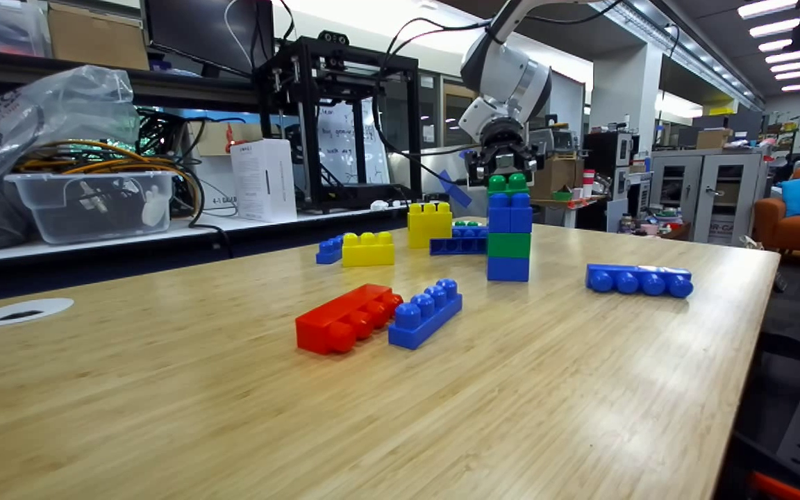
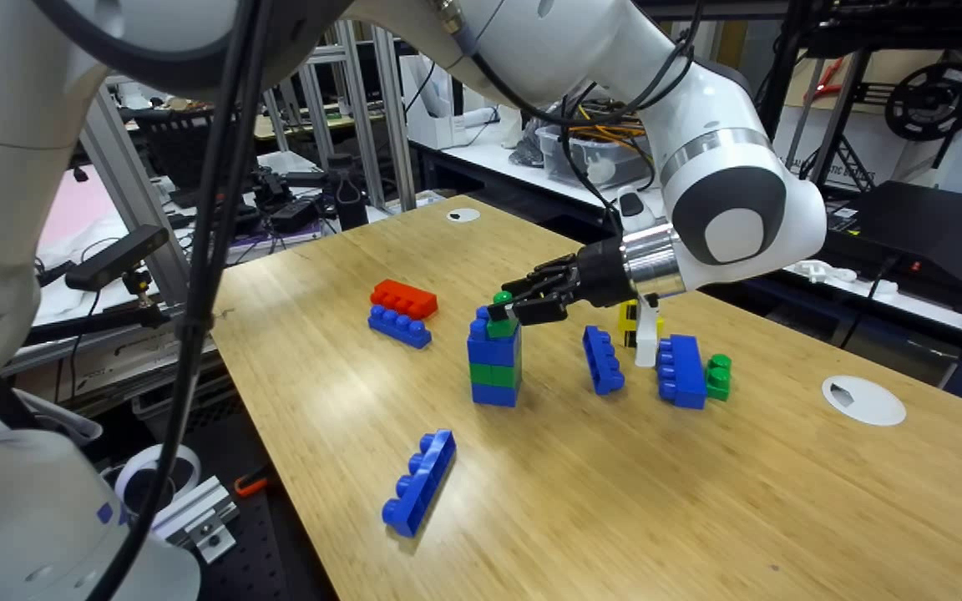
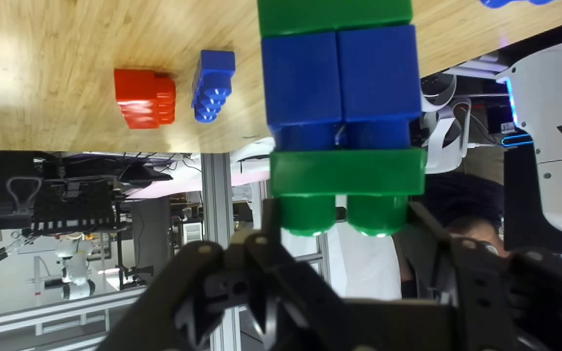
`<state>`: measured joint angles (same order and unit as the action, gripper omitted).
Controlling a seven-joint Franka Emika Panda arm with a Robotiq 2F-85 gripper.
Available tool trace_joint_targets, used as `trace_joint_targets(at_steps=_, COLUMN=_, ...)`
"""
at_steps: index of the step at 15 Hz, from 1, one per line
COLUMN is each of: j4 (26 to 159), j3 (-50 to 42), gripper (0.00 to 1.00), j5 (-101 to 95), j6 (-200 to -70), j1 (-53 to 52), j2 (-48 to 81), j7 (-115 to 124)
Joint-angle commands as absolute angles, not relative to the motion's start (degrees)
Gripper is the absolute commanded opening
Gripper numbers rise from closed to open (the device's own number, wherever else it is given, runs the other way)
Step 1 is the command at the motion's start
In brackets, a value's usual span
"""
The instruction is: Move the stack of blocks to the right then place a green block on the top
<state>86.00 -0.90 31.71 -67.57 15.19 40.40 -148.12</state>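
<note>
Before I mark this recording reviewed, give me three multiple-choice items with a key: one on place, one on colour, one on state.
1. Relative to the stack, the gripper is:
A) at its foot
B) at its top
C) far from it

2. The stack's bottom layer is:
A) yellow
B) red
C) blue

3. The red block rests:
A) on its side
B) upright
C) on end

1 B, both exterior views show it by the top green block; 2 C, blue shows lowest there; 3 A, its studs face sideways.

In an exterior view, a two-stud block (image 1: 508,184) was above the block stack (image 1: 509,244); a four-stud block (image 1: 639,275) lay right of the stack, a pair of blocks (image 1: 378,314) in front, left.
</note>
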Motion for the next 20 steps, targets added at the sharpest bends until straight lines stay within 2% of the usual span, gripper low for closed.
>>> trace_joint_targets(at_steps=1, j4=83.40, j3=0.37, gripper=0.38, j5=32.02, j6=-65.50, j1=16.70, j2=42.68, j7=-149.44)
trace_joint_targets(at_steps=20, j4=75.92, j3=0.64, gripper=0.38, j5=34.36, j6=-56.97, j1=18.36, j2=50.61, j7=-148.42)
